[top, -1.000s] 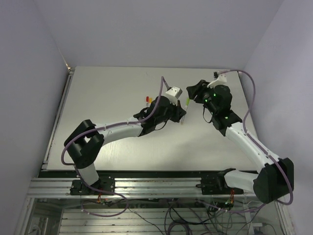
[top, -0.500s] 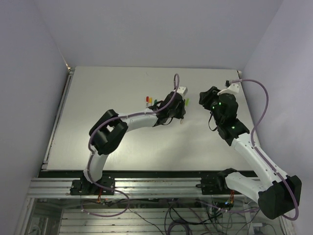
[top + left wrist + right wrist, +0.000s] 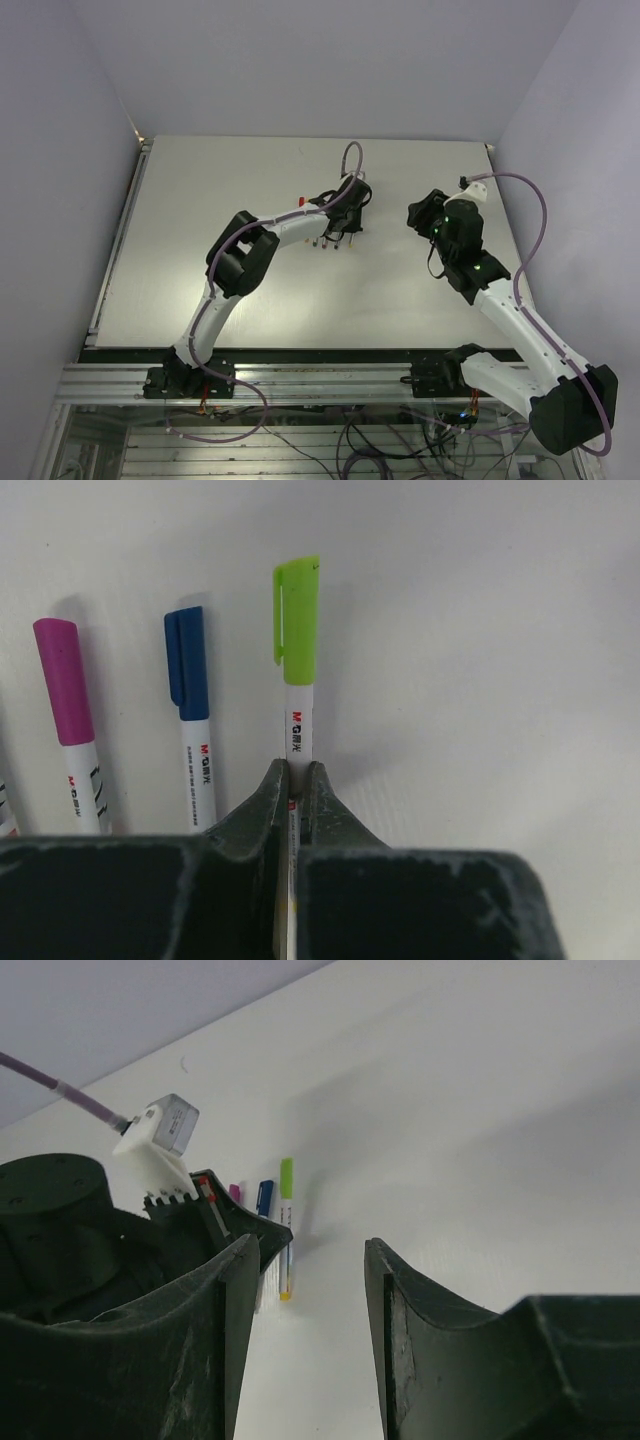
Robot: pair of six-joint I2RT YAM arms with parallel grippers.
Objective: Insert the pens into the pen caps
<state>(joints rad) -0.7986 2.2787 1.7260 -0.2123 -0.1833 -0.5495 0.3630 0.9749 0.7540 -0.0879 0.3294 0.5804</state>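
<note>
The left claw (image 3: pixel 297 780) pinches a thin white pen (image 3: pixel 298 730) between its two dark, rough fingers, and that pen wears a smooth, shiny light green cap (image 3: pixel 297 620) with a little clip on the side. It lines up in a row over the flat white table (image 3: pixel 480 630), just beside a blue-capped pen (image 3: pixel 190 710) and then a pink-capped pen (image 3: pixel 68 710) with a rounded end. The right claw (image 3: pixel 308 1260) stands well apart, its thick black fingers spread with nothing between them.
</note>
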